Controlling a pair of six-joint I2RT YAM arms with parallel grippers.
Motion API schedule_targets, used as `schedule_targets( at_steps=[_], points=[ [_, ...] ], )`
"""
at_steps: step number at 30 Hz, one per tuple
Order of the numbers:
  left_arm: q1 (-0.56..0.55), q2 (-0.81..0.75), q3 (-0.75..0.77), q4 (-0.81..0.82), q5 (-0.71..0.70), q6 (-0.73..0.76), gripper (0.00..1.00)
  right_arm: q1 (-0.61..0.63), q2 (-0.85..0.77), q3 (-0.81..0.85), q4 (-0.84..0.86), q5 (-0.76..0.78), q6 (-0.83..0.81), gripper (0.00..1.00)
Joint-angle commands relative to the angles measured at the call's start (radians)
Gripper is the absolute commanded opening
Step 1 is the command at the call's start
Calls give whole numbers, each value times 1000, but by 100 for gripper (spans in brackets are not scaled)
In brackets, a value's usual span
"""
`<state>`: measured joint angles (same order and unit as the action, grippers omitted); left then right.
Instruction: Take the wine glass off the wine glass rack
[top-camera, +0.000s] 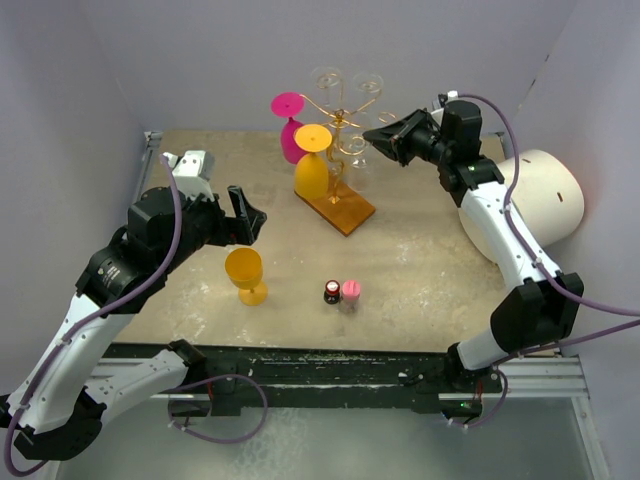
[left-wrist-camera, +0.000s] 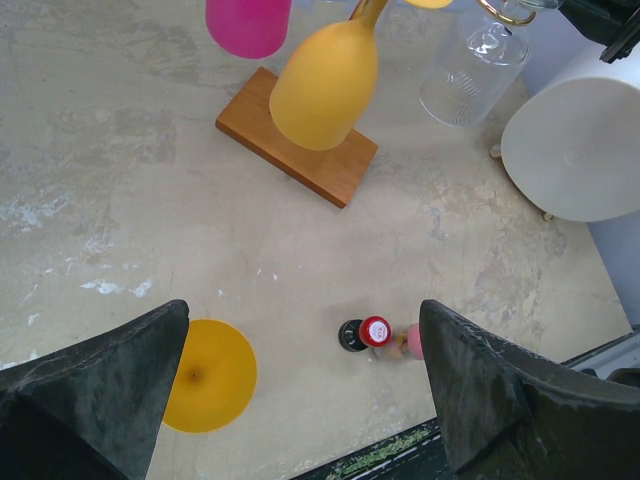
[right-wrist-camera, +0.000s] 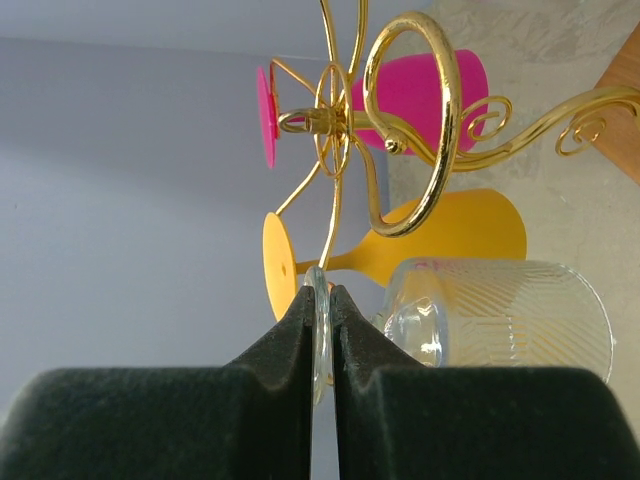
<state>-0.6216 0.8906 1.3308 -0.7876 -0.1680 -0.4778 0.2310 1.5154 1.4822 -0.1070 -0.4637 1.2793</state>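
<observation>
The wine glass rack (right-wrist-camera: 412, 120) is a gold wire stand with scroll arms on a brown wooden base (top-camera: 340, 207). A clear wine glass (right-wrist-camera: 500, 320) hangs from it upside down. My right gripper (right-wrist-camera: 320, 300) is shut on the thin round foot of this glass, at the rack's right side (top-camera: 372, 133). A pink glass (top-camera: 290, 128) and a yellow glass (top-camera: 312, 168) also hang on the rack. My left gripper (top-camera: 245, 215) hovers open and holds nothing, above a yellow glass (left-wrist-camera: 210, 375) standing on the table.
Two small bottles (top-camera: 340, 292) stand near the table's front centre. A big white cylinder (top-camera: 535, 195) lies at the right, close to my right arm. Purple walls close in the back and sides.
</observation>
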Motion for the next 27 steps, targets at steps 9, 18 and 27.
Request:
schedule_targets(
  at_steps=[9, 18, 27],
  points=[
    [6, -6, 12, 35, 9, 7, 99, 6, -34, 31, 107, -76, 63, 0],
    [6, -12, 6, 39, 11, 2, 99, 5, 1, 63, 134, -127, 99, 0],
    [7, -15, 0, 40, 9, 1, 99, 5, -24, 46, 131, -127, 85, 0]
  ],
)
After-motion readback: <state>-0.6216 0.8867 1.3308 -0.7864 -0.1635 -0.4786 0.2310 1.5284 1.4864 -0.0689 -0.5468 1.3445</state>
